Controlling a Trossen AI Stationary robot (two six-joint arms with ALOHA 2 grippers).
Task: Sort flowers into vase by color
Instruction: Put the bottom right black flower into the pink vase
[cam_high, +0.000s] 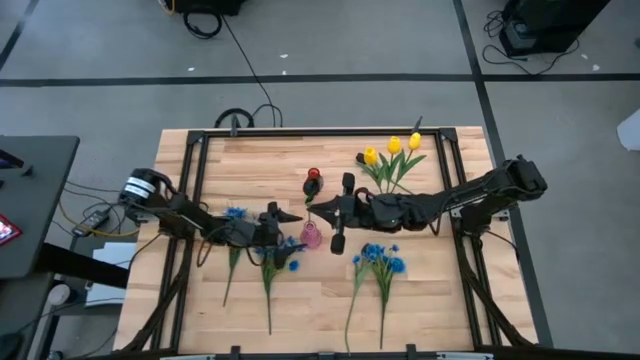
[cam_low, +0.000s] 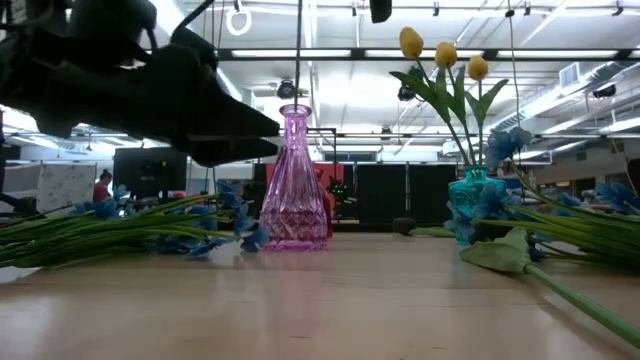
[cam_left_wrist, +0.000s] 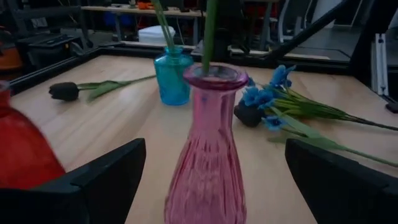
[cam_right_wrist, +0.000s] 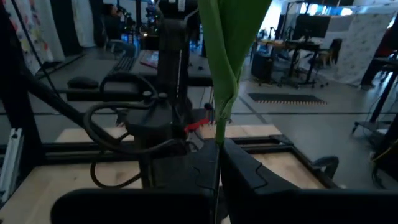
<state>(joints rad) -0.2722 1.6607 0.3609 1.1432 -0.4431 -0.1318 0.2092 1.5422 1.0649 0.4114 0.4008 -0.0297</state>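
- Gripping a green stem (cam_right_wrist: 219, 118), the right gripper (cam_high: 340, 212) has its jaws clenched on it just above the pink vase (cam_high: 311, 236); the stem runs down into the vase's mouth, as the left wrist view shows.
- Standing spread on either side of the pink vase, the left gripper (cam_high: 285, 220) has its jaws released and, as far as I can tell, not pressing the glass.
- Risk, as I judge it: the vase is tall and narrow-necked, so a sideways drag on the stem could lever it over, and with the left jaws not closed nothing would steady it.
- Letting go too high could leave the stem leaning, or let it spring out of the neck.
- I cannot see this flower's head, so whether its colour suits the pink vase is unknown.
- Close by stand a red vase (cam_high: 313, 176) and a teal vase (cam_left_wrist: 172, 77) holding yellow tulips (cam_high: 393, 150); a wide swing could clip either.
- A dark tulip (cam_left_wrist: 64, 91) lies on the bench (cam_high: 420, 310) near the teal vase.
- Blue flowers (cam_high: 380, 258) lie loose on the bench on both sides of the pink vase, crowding the way in and out.
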